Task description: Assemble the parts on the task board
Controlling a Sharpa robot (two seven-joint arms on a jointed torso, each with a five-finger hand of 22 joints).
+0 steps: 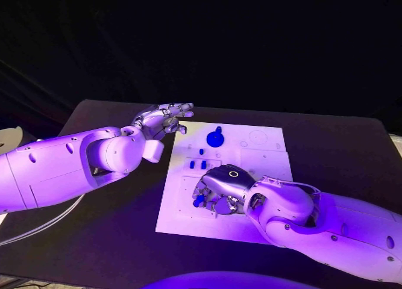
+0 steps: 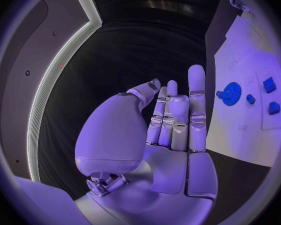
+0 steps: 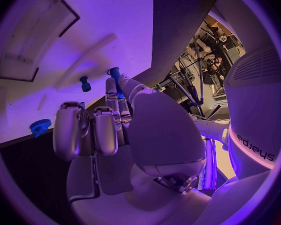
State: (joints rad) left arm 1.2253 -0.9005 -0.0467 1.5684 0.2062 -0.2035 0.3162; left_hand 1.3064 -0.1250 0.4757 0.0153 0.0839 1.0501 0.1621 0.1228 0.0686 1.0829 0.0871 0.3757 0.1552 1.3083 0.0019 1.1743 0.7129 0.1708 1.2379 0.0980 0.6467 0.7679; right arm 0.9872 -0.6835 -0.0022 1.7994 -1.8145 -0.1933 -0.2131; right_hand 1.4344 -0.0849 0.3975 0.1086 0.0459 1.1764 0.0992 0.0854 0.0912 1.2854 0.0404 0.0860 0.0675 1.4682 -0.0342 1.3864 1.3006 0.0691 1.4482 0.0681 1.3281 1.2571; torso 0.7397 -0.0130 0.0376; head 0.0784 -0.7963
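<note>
My right hand (image 1: 220, 191) is working nearest to me, bent down over the near part of the task board (image 1: 261, 158). In the right wrist view its fingers (image 3: 93, 130) are curling together, and a long blue peg (image 3: 115, 76) is sticking out from between the fingertips, so I am judging that it is pinching this part. A second small blue peg (image 3: 85, 83) is standing in the board just beside it.

The danger I am seeing: the peg is held only at the tips, so if I am pushing it down tilted, it may jam at the hole or slip out and roll over the board. The hand is also covering the place in the head view, so I am aligning almost blind.

My left hand (image 1: 169, 117) is hovering at the far left corner of the board, fingers (image 2: 197, 92) straight and close together, holding nothing. The blue gear (image 1: 216, 138) is lying on the far part of the board, with two small blue blocks (image 1: 196, 164) nearer the middle.
</note>
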